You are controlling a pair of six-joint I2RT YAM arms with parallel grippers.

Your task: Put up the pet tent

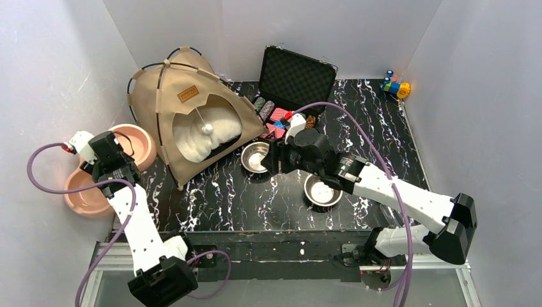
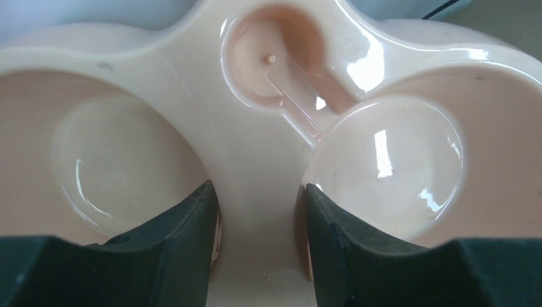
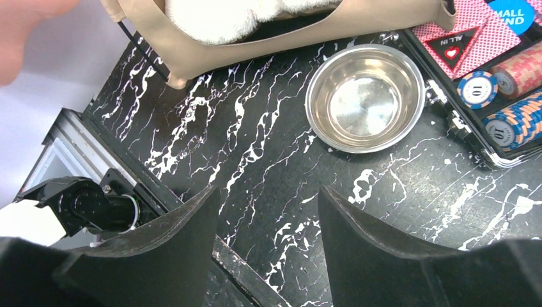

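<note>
left gripper (image 2: 259, 187) grips the middle bridge of the pink double bowl (image 2: 192, 77). right gripper (image 3: 268, 189) hangs wide and empty above the marbled table (image 3: 255, 147), a steel bowl (image 3: 364, 96) ahead. beyond, the pet tent (image 1: 163, 96) stands erect at far left, apart from both jaws.

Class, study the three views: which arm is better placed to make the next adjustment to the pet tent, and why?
Probably the right arm: its jaws stand open and empty over the table, the pet tent in its wrist view. The left arm has jaws around the pink double bowl.
</note>
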